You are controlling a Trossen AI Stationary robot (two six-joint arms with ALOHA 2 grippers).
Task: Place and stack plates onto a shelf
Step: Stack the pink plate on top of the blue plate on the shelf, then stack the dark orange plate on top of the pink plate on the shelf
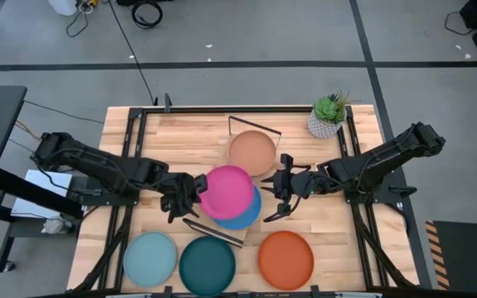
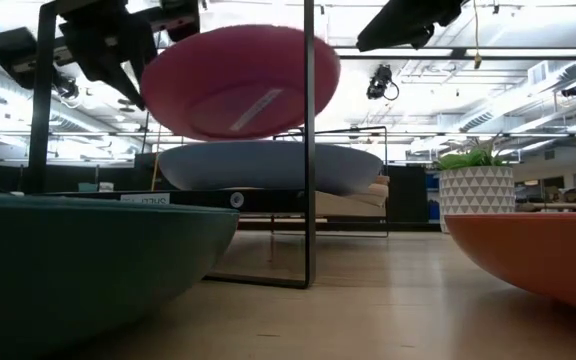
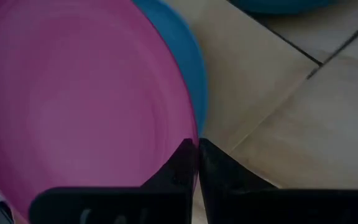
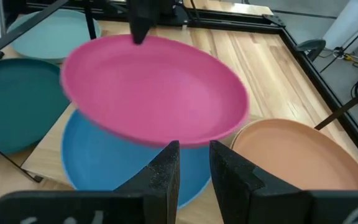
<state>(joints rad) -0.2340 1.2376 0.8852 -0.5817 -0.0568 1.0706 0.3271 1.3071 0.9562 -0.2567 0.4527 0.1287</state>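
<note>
1. The slatted tabletop (image 1: 180, 132) fills the middle of the high view; everything else sits on or above it.
2. The shelf (image 1: 259, 132) is a light wood board running from about 1 o'clock of the table's centre down to 7 o'clock, with a thin black wire frame at each short end.
3. The magenta plate (image 1: 226, 192) hangs in the air near the table's centre, tilted, above the blue plate (image 1: 248, 213); the two overlap in the high view, yet the low view shows a clear gap between them; a pale strip, perhaps a label, shows on the magenta plate's underside (image 2: 250, 110), its writing too small to read.
4. The blue plate lies flat on the shelf's 7 o'clock half; the peach plate (image 1: 252, 152) lies flat on the 1 o'clock half.
5. Three plates rest on the tabletop along the 6 o'clock edge: the light teal plate (image 1: 150, 257) at 8 o'clock, the dark teal plate (image 1: 208, 265) beside it, the orange-red plate (image 1: 286, 258) at 5 o'clock.
6. The left gripper (image 1: 195, 192) grips the magenta plate's rim at its 9 o'clock side; its fingers (image 3: 182, 165) are pinched almost together on that rim.
7. The right gripper (image 1: 276, 197) sits at 3 o'clock of the magenta plate, just beside its rim; its fingers (image 4: 229, 171) stand a narrow gap apart and hold nothing.
8. A small potted plant (image 1: 329, 116) in a white patterned pot stands at the table's 2 o'clock corner.
</note>
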